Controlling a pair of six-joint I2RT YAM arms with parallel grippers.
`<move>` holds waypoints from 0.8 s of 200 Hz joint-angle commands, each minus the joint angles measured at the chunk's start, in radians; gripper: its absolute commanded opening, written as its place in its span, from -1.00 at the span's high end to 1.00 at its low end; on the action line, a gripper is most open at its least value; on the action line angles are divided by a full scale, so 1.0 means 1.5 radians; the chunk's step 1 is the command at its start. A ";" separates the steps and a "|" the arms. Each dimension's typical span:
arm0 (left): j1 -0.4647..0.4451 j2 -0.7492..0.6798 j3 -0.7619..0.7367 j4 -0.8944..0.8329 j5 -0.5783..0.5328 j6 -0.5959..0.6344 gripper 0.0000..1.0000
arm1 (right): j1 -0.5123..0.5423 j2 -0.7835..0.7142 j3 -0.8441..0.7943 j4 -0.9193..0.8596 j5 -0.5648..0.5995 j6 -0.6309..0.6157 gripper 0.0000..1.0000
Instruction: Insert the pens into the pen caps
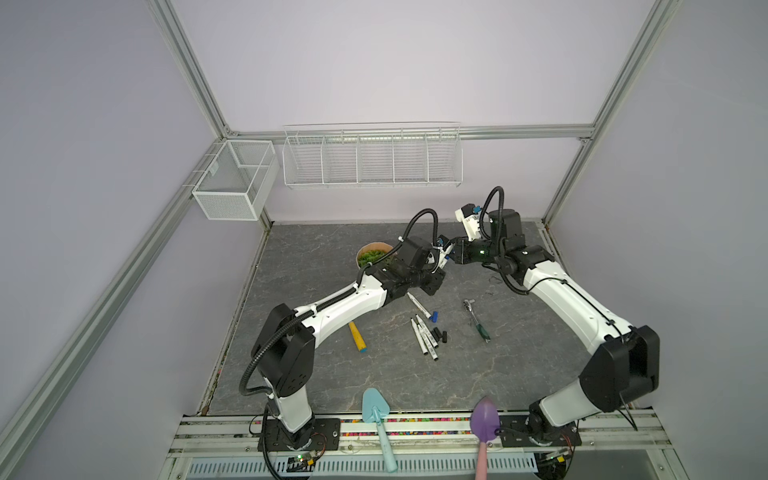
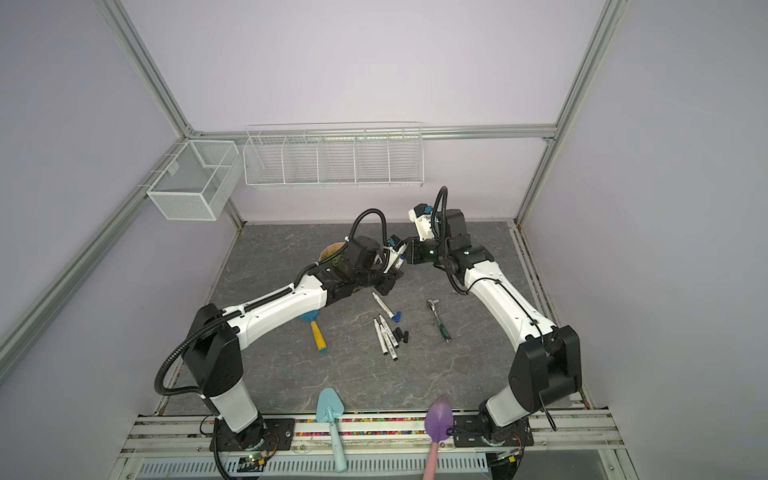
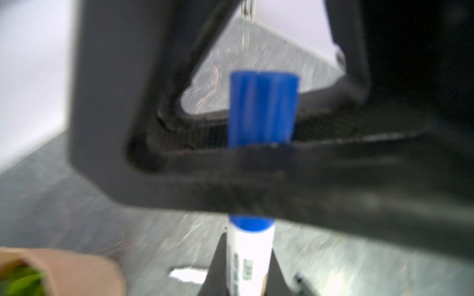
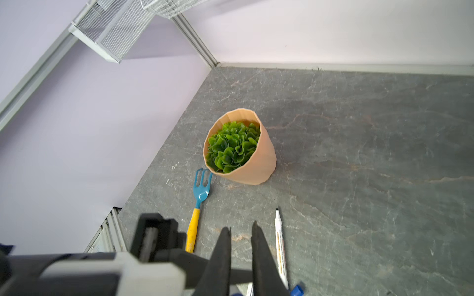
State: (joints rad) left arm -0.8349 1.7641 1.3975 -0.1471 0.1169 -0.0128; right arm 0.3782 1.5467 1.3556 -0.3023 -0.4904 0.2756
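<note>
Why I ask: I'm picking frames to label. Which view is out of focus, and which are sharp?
Left wrist view: blurred throughout, the blue cap and pen soft, barrel print unreadable. Right wrist view: crisp on the plant pot and tabletop, soft only up close. Both top views: evenly lit, fairly sharp.

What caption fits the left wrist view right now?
Blurred close-up: left gripper holds a white pen, its end inside a blue cap clamped by the right gripper.
</note>
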 commanded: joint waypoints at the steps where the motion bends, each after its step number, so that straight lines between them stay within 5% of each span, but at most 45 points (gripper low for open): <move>1: 0.072 -0.004 0.017 0.968 -0.053 -0.309 1.00 | 0.081 0.009 -0.062 -0.285 -0.303 -0.032 0.86; 25: 0.081 0.009 -0.016 0.999 -0.049 -0.395 1.00 | 0.083 0.014 -0.053 -0.285 -0.311 -0.027 0.86; 74: 0.085 0.003 -0.008 0.957 -0.056 -0.329 1.00 | 0.082 0.011 -0.066 -0.303 -0.285 -0.038 0.86; 160: 0.138 -0.072 -0.130 1.002 -0.084 -0.358 1.00 | 0.018 -0.015 -0.116 -0.317 -0.242 -0.027 0.86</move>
State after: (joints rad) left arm -0.8249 1.8244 1.0866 0.8642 0.3325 -0.4778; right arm 0.3756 1.5002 1.3212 -0.1562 -0.6338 0.1493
